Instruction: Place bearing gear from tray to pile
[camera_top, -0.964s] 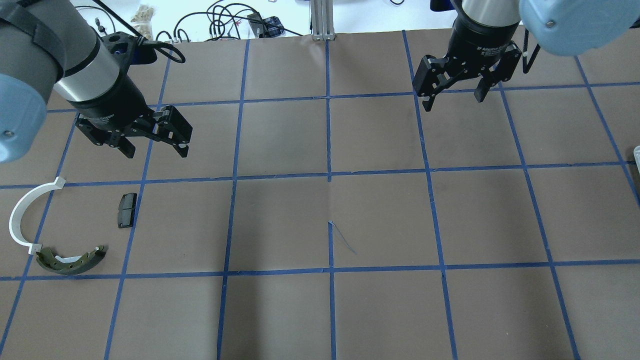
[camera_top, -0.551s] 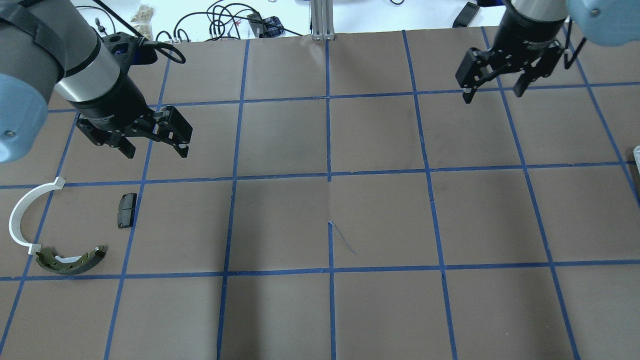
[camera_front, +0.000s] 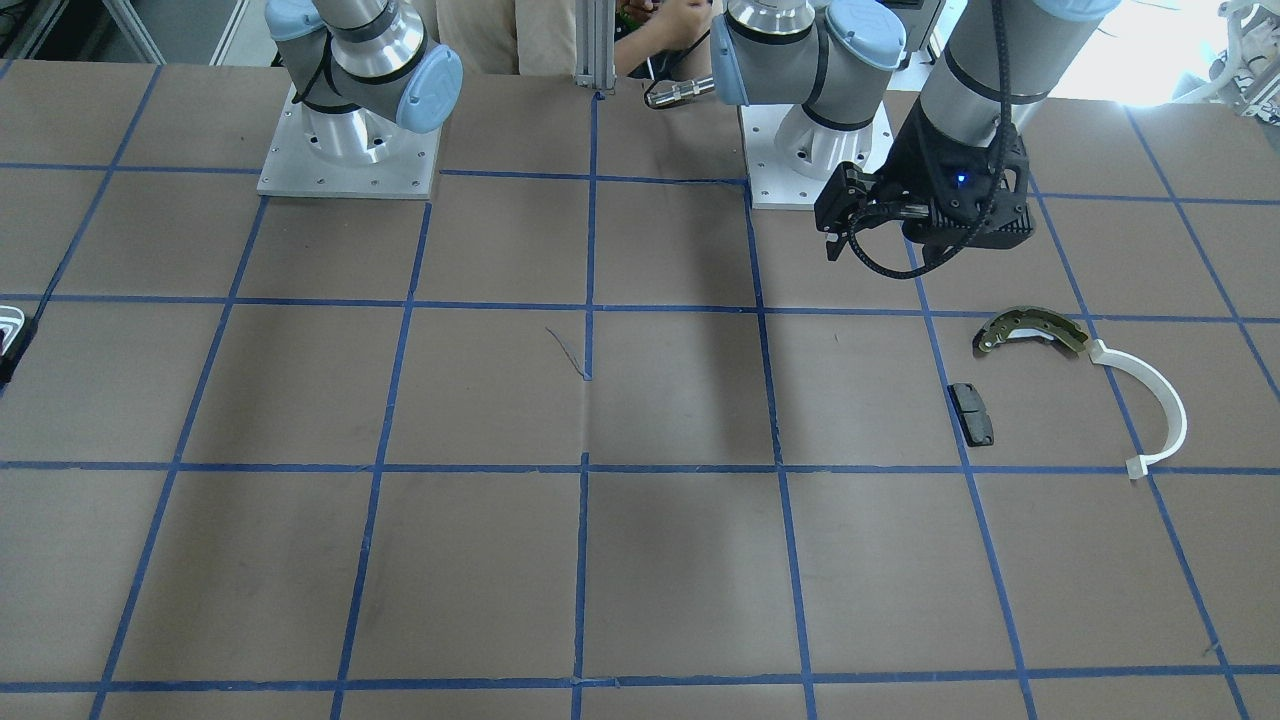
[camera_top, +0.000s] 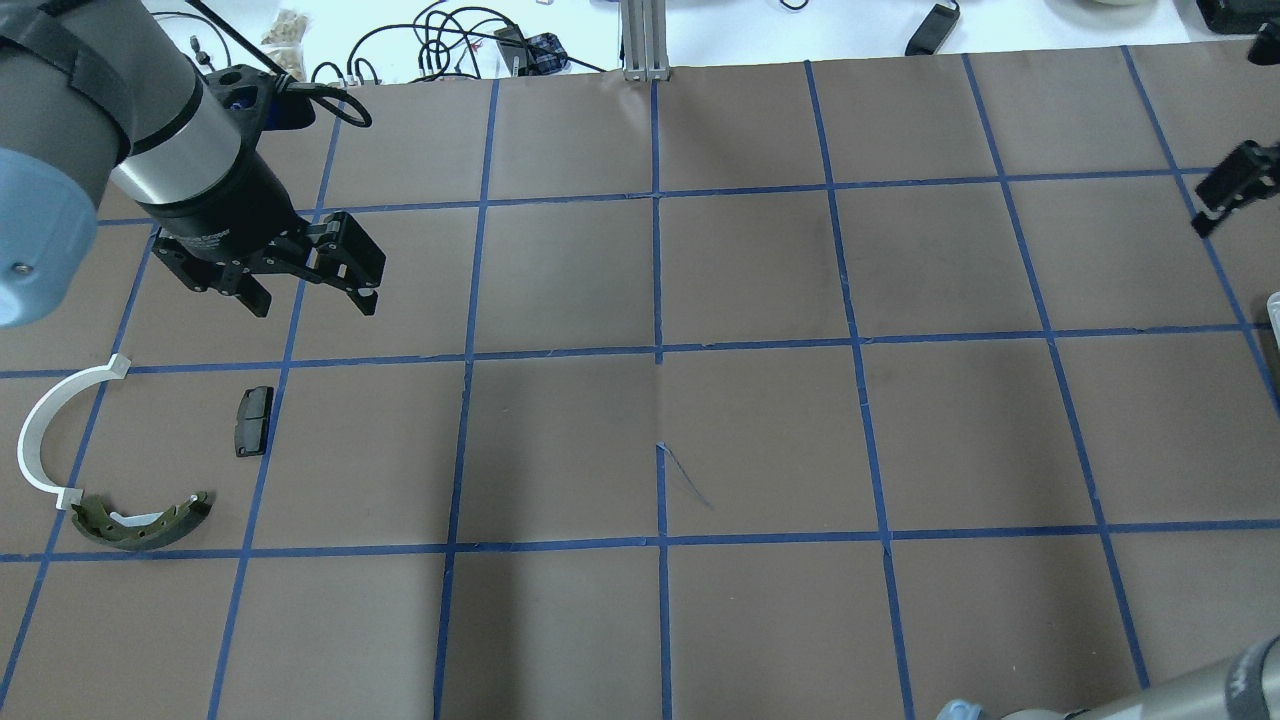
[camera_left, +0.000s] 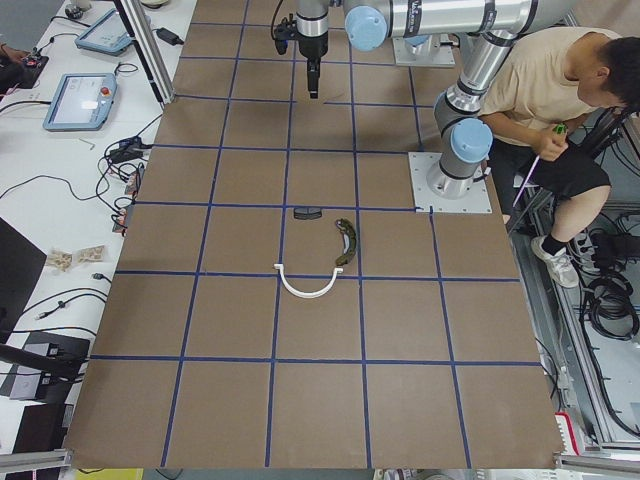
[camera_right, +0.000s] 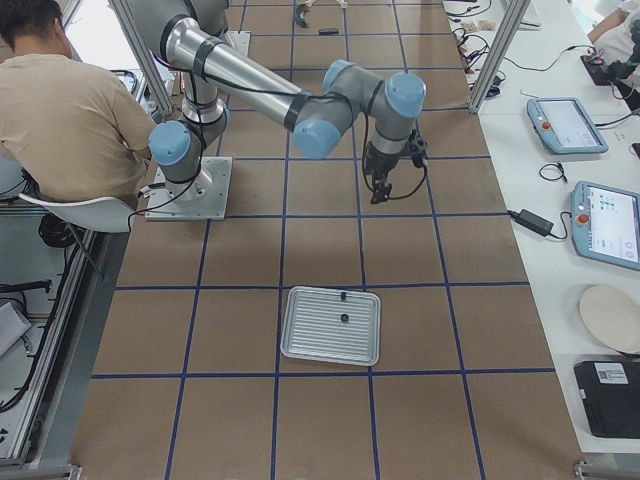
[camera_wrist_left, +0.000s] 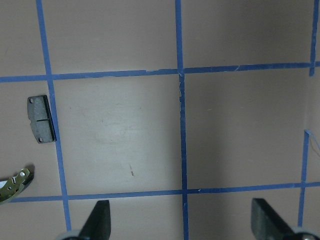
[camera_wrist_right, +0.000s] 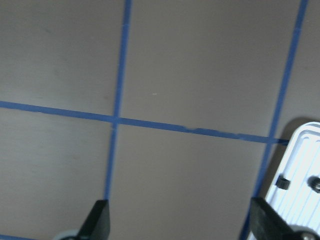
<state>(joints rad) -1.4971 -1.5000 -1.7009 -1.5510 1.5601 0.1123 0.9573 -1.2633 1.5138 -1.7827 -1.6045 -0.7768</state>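
The silvery tray (camera_right: 300, 345) lies on the table's right end, and its corner shows in the right wrist view (camera_wrist_right: 300, 160). Two small dark parts (camera_right: 344, 318) lie in it; I cannot tell which is the bearing gear. My right gripper (camera_wrist_right: 181, 225) is open and empty, above the table beside the tray (camera_right: 385, 192). The pile is on the left: a bronze-grey brake shoe (camera_top: 140, 522), a white arc (camera_top: 40, 435) and a black pad (camera_top: 254, 420). My left gripper (camera_top: 315, 300) is open and empty, hovering just beyond the pad.
Brown paper with blue tape grid lines (camera_top: 660, 350) covers the table. Cables and small devices (camera_top: 450, 45) lie past its far edge. A seated person (camera_right: 60, 110) is near the robot bases. Tablets (camera_right: 610, 220) rest on a side bench.
My right arm has swung to the right, almost out of the overhead view, toward the tray's end of the table. The left arm and the pile have not moved.
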